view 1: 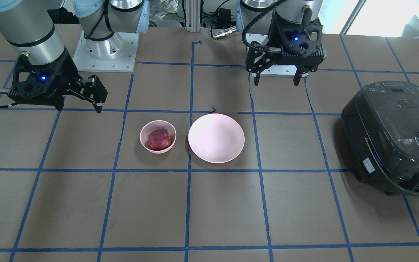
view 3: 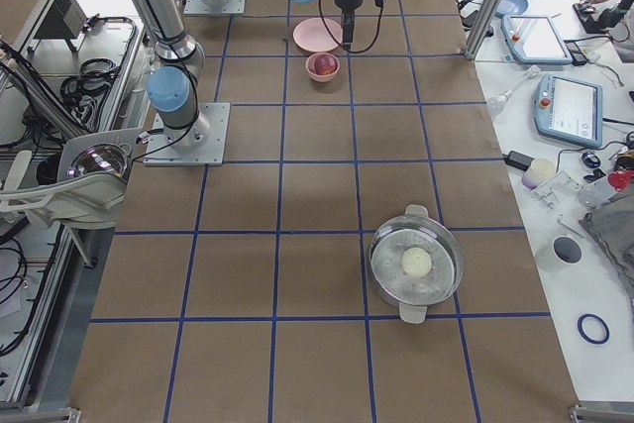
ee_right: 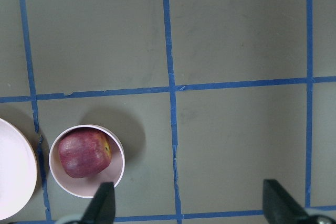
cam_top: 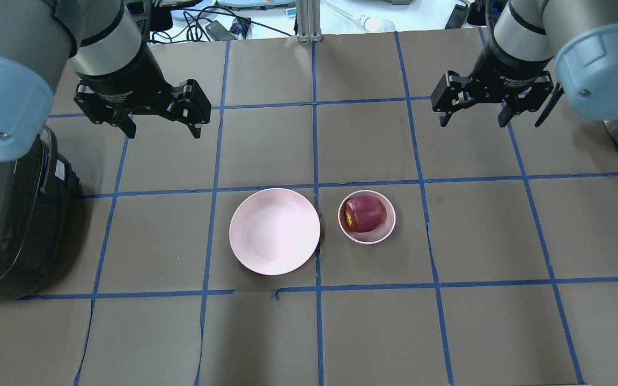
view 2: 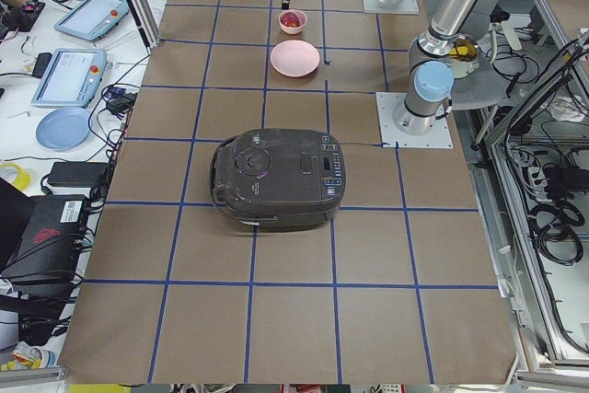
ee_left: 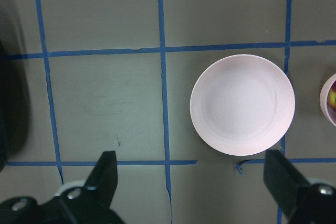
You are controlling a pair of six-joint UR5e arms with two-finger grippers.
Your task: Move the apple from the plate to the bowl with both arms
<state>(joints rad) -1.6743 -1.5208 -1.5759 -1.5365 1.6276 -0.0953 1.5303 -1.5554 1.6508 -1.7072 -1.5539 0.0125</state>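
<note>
The dark red apple [cam_top: 365, 213] lies inside the small pink bowl [cam_top: 389, 229], also in the front view [view 1: 159, 139] and the right wrist view [ee_right: 84, 154]. The wide pink plate [cam_top: 274, 231] sits empty beside the bowl, on its left in the overhead view, and shows in the left wrist view [ee_left: 242, 104]. My left gripper [cam_top: 162, 127] is open and empty, raised above the table beyond and left of the plate. My right gripper [cam_top: 472, 117] is open and empty, raised beyond and right of the bowl.
A black rice cooker [cam_top: 3, 225] stands at the table's left edge near my left arm. A steel pot with a lid [view 3: 416, 263] stands far off at the right end of the table. Blue tape lines grid the brown table.
</note>
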